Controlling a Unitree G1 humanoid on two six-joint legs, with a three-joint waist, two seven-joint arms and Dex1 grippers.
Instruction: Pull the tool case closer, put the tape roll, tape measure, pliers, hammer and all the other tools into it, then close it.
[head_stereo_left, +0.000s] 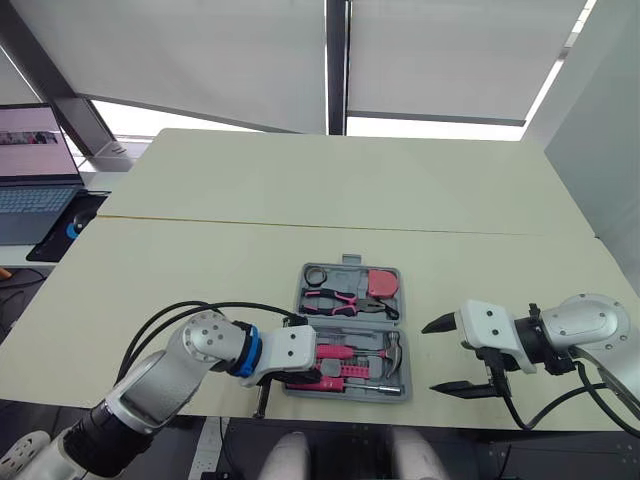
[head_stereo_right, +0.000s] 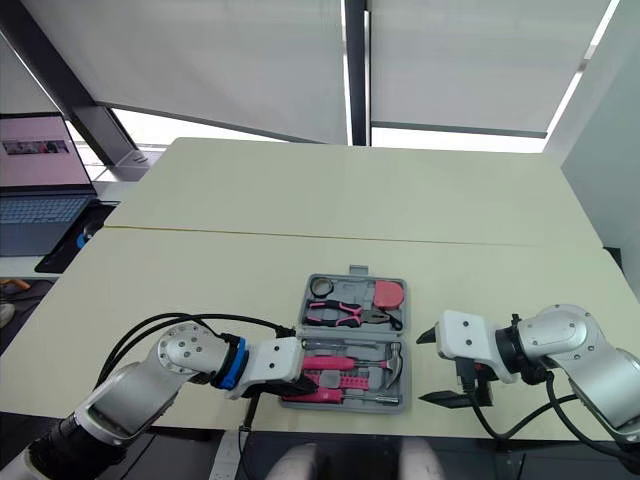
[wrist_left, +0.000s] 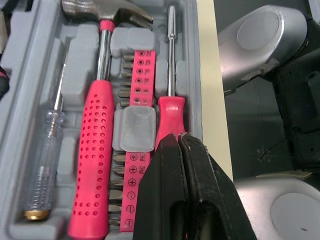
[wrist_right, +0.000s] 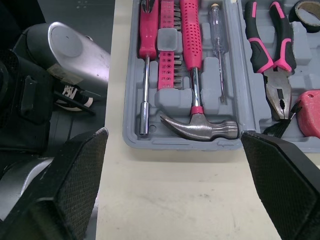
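- Jaws of the left gripper (wrist_left: 179, 137) are pressed together, gripping nothing, with the tips over the pink screwdriver handle (wrist_left: 170, 117).
- Right gripper (head_stereo_left: 430, 357) is spread wide and empty at lower right, just beside the case.
- Tool case (head_stereo_left: 349, 276) lies open at lower centre — hammer (wrist_right: 192, 60), pliers (wrist_right: 272, 45), tape measure (head_stereo_left: 382, 283) and tape roll (head_stereo_left: 316, 276) inside.

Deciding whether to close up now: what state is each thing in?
Case: open, lying flat.
Hammer: seated in case.
Pliers: seated in case.
Tape measure: in case.
Tape roll: in case.
Left fingers: shut, over driver handle.
Right fingers: open, beside case.
Laptop: open, screen lit.
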